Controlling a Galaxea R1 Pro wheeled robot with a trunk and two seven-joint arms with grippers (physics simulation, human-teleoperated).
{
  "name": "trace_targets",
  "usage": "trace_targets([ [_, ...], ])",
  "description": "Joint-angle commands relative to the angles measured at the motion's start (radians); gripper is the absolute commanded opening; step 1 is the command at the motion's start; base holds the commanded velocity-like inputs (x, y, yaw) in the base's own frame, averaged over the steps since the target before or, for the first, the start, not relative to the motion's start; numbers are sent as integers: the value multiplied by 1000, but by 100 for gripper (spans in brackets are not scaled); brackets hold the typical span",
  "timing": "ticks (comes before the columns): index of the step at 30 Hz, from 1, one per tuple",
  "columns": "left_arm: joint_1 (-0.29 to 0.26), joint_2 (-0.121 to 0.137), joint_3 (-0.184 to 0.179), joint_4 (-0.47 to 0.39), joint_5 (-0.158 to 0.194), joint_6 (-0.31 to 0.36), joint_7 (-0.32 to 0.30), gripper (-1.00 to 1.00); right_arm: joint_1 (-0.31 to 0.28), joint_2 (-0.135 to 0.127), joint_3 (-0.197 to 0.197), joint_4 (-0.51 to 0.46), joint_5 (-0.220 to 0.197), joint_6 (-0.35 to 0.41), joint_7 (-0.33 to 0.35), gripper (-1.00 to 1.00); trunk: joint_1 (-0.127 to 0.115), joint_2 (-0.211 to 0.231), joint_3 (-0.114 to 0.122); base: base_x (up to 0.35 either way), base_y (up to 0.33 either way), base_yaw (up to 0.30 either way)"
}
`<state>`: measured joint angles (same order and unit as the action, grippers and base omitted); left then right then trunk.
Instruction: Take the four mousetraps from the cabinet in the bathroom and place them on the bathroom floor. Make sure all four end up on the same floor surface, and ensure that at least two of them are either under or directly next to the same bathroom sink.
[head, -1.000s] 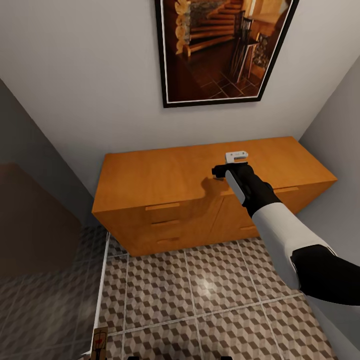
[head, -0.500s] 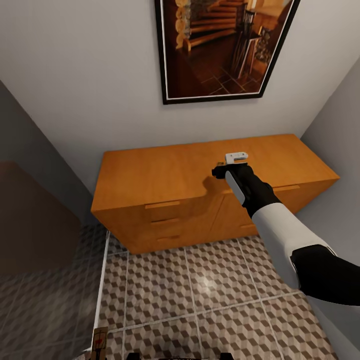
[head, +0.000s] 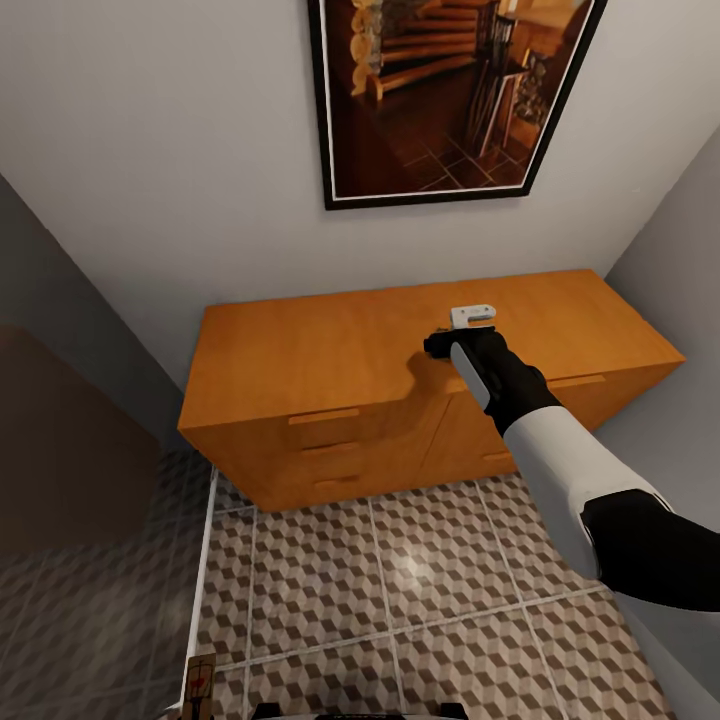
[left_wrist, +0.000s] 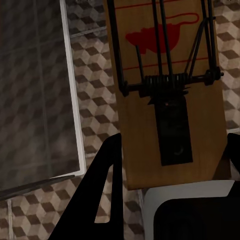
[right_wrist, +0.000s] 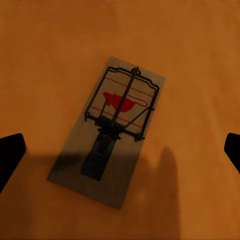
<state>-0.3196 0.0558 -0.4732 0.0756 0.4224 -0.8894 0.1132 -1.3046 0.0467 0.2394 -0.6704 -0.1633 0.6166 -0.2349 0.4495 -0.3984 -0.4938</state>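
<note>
Framed picture (head: 455, 95) with black border hung on pale wall directly above cabinet (head: 330, 365); grey side walls closing in on both flanks, narrowing the corridor of approach. Cabinet top: flat, smooth orange-brown wood, front edge straight, stacked drawers below with slim bar handles. Right end effector (head: 470, 325) positioned over right-centre of cabinet top, near rear half; fingers (right_wrist: 11, 152) spread wide at either margin of the right wrist view, nothing gripped. One mousetrap (right_wrist: 107, 130) lying flat on cabinet top between those fingers, apart from both: pale wooden rectangle, dark wire bar and spring, red print. Surrounding top surface bare, arm shadow falling across trap's near end. Left end effector (left_wrist: 172, 150) low beside the base, dark fingers (left_wrist: 102, 195) closed against sides of second mousetrap (left_wrist: 167, 85), board held above the bathroom floor (head: 400, 590); same trap visible at lower left corner of head view. Floor: square tiles, brown-beige-white cube print, pale grout, glossy highlight near centre. White threshold strip (head: 200, 590) dividing patterned tiles from darker grey area at left.
</note>
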Motion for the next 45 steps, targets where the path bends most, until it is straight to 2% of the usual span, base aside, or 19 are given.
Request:
trace_targets([
  [1, -1, -1, -8, 3, -5, -4, 13, -100, -1, -1, 5, -1, -10, 3, -9, 100, 1, -2, -1, 3, 0, 0],
  [36, -1, -1, -8, 3, -5, -3, 13, -100, 1, 1, 5, 59, -13, -72, 3, 100, 1, -2, -1, 0, 0, 0],
  [45, -1, -1, -8, 3, -5, -3, 13, -100, 1, 1, 5, 60, -28, -81, 17, 100, 1, -2, -1, 0, 0, 0],
])
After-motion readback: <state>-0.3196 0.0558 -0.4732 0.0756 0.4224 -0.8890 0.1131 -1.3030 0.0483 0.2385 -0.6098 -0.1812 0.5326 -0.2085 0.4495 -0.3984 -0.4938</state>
